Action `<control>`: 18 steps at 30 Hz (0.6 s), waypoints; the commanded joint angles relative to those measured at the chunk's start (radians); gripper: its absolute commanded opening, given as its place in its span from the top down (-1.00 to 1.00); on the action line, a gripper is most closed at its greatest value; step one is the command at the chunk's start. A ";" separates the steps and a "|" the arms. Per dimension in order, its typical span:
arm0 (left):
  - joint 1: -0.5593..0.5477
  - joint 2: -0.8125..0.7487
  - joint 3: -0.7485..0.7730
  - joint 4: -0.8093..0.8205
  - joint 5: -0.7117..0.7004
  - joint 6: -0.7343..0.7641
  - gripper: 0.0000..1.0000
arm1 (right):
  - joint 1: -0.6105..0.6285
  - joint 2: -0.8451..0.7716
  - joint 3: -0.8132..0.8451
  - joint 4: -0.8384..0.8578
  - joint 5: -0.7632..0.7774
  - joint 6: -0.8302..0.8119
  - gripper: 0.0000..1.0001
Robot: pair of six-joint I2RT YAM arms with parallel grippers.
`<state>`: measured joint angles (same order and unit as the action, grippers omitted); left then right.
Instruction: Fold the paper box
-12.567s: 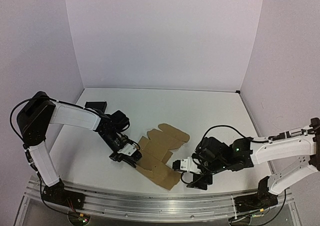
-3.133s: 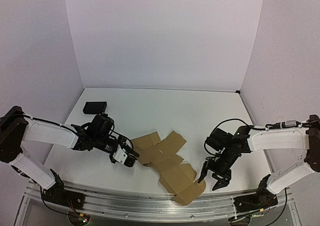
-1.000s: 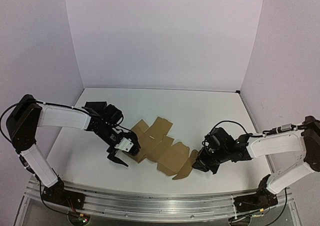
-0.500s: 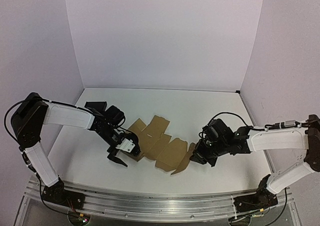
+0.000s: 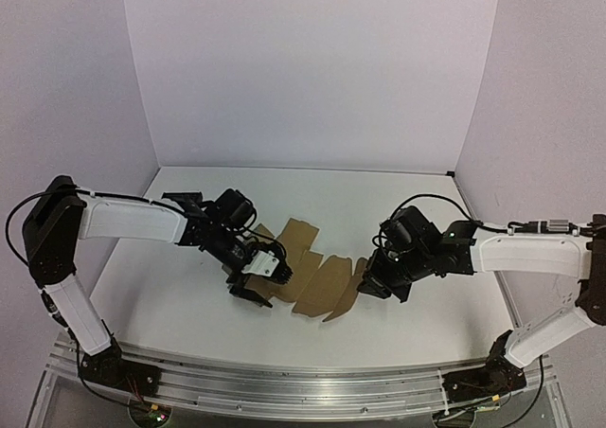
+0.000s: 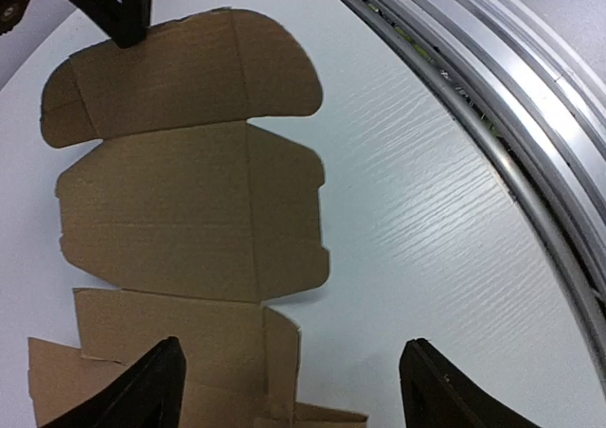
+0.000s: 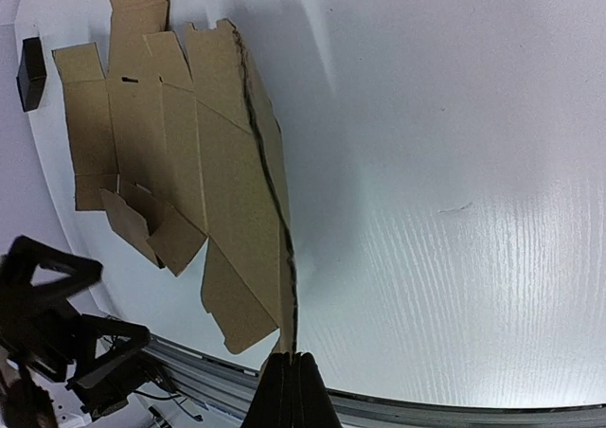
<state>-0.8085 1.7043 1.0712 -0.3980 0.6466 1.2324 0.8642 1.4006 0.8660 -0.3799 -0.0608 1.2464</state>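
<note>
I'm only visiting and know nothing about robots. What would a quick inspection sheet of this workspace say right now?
Surface: white table with a fine grain.
Job's things: paper box, an unfolded brown die-cut sheet mid-table, its right end flap raised.
Clutter: small black block at the far left, apart from the sheet.
Grippers: left gripper open over the sheet's left end; right gripper shut on the raised flap's edge.
Cables: black cable loops above the right arm, off the sheet.
Surroundings: plain walls on three sides; metal rail along the near edge.
</note>
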 commanded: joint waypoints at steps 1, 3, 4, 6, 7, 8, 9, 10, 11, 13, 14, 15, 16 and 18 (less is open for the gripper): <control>-0.045 -0.011 -0.083 0.181 -0.049 -0.068 -0.45 | -0.002 0.004 0.049 -0.027 -0.009 0.017 1.00; -0.046 0.021 -0.060 0.152 -0.076 -0.061 -0.26 | -0.002 0.003 0.053 -0.027 -0.013 0.023 1.00; -0.048 0.033 -0.053 0.139 -0.080 -0.060 -0.21 | -0.002 0.004 0.055 -0.028 -0.014 0.025 1.00; -0.054 0.047 -0.057 0.146 -0.083 -0.058 -0.20 | -0.001 0.005 0.057 -0.027 -0.013 0.029 1.00; -0.063 0.052 -0.066 0.173 -0.091 -0.063 -0.19 | -0.001 0.006 0.058 -0.027 -0.013 0.031 1.00; -0.074 0.057 -0.075 0.208 -0.103 -0.073 -0.18 | -0.001 0.008 0.060 -0.027 -0.013 0.031 1.00; -0.084 0.064 -0.082 0.244 -0.119 -0.085 -0.14 | -0.002 0.010 0.062 -0.028 -0.014 0.029 1.00; -0.090 0.071 -0.088 0.274 -0.135 -0.096 -0.10 | -0.002 0.011 0.063 -0.027 -0.016 0.029 1.00; -0.092 0.077 -0.092 0.299 -0.146 -0.101 -0.06 | -0.002 0.011 0.063 -0.028 -0.018 0.031 1.00; -0.094 0.095 -0.097 0.329 -0.176 -0.101 0.03 | -0.002 0.006 0.061 -0.027 -0.020 0.032 1.00; -0.094 0.104 -0.100 0.341 -0.192 -0.099 0.08 | -0.002 0.003 0.060 -0.027 -0.019 0.033 1.00; -0.094 0.112 -0.101 0.344 -0.207 -0.093 0.14 | -0.002 0.000 0.060 -0.027 -0.018 0.033 1.00; -0.094 0.116 -0.101 0.344 -0.214 -0.085 0.23 | -0.001 -0.002 0.059 -0.027 -0.018 0.032 1.00; -0.094 0.119 -0.103 0.339 -0.219 -0.073 0.37 | -0.002 -0.004 0.058 -0.027 -0.016 0.031 1.00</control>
<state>-0.9039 1.8040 0.9795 -0.1146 0.4775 1.1519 0.8642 1.4044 0.8906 -0.3960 -0.0753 1.2682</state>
